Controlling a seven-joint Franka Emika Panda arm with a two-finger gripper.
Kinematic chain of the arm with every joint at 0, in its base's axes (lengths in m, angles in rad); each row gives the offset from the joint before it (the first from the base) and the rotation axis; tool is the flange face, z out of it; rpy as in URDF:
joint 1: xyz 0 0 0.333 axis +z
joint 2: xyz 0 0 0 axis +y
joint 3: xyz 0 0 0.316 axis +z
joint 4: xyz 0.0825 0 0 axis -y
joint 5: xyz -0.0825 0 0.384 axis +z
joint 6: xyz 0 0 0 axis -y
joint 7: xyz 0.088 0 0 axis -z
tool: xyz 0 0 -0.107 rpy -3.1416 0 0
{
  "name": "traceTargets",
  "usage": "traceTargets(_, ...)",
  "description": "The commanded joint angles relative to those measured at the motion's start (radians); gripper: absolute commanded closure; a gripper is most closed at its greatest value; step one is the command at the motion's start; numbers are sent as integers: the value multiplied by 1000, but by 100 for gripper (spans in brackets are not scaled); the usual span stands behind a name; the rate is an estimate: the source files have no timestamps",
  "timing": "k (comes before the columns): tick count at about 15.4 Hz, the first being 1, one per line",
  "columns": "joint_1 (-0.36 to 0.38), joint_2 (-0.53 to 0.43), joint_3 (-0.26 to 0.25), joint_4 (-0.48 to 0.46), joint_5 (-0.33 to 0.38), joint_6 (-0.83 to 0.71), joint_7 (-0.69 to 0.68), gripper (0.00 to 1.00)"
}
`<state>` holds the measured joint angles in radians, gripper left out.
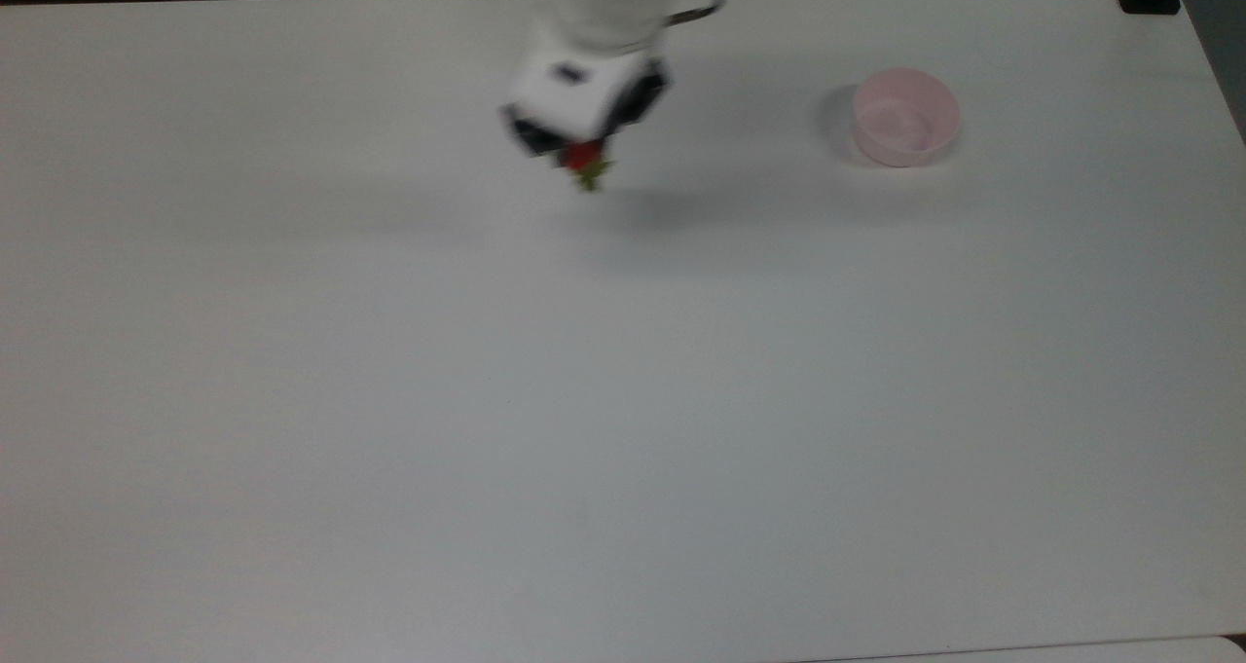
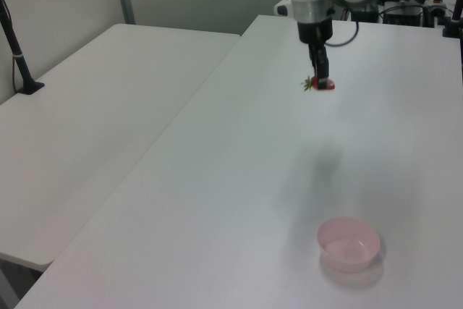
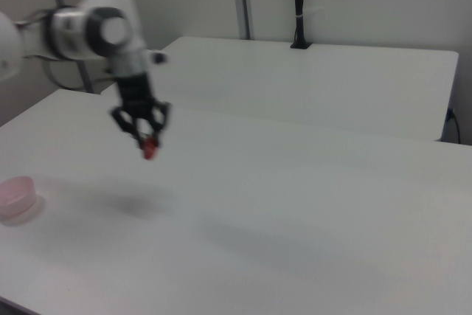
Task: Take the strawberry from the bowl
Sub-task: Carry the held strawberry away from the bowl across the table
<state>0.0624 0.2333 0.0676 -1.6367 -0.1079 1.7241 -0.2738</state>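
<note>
Arm reaches in from the far edge of the white table (image 1: 389, 400) at approx 12 o'clock in the top view, wrist pointing straight down w/ the gripper (image 1: 582, 157) hanging well above the tabletop. In the left view the forearm comes in from the upper right and the black fingers (image 2: 319, 70) drop vertically; in the right view the gripper (image 3: 148, 142) hangs below the white-and-grey wrist, its shadow on the table beneath. Fingers are pinched on the strawberry (image 1: 584, 162), red body between the tips, green cap sticking out toward the left view's left (image 2: 322, 83). Bowl (image 1: 905, 118) sits on the table well apart from the gripper, at approx 3 o'clock from it in the top view, nothing in it. In the left view the bowl (image 2: 349, 244) is at approx 6 o'clock from the gripper.
</note>
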Motion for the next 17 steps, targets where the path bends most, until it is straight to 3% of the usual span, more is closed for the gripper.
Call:
traceTargets(1, -73, 46, -96, -55, -22, 87, -93, 70)
traceTargets(4, -98, 87, -115, -130, -52, 274, -88, 69)
traceTargets(7, -96, 113, -115, -176, -105, 296, -88, 68)
traceTargets(13, -81, 115, -115, -242, -107, 305, -87, 62)
traceTargets(14, -81, 115, -115, -244, -104, 307, -82, 46)
traceTargets(15, -82, 115, -115, -244, -101, 307, -64, 14)
traceTargets(16, -84, 110, -115, -242, -99, 307, -35, 0)
traceTargets(17, -82, 101, -115, -238, -99, 304, -4, 0)
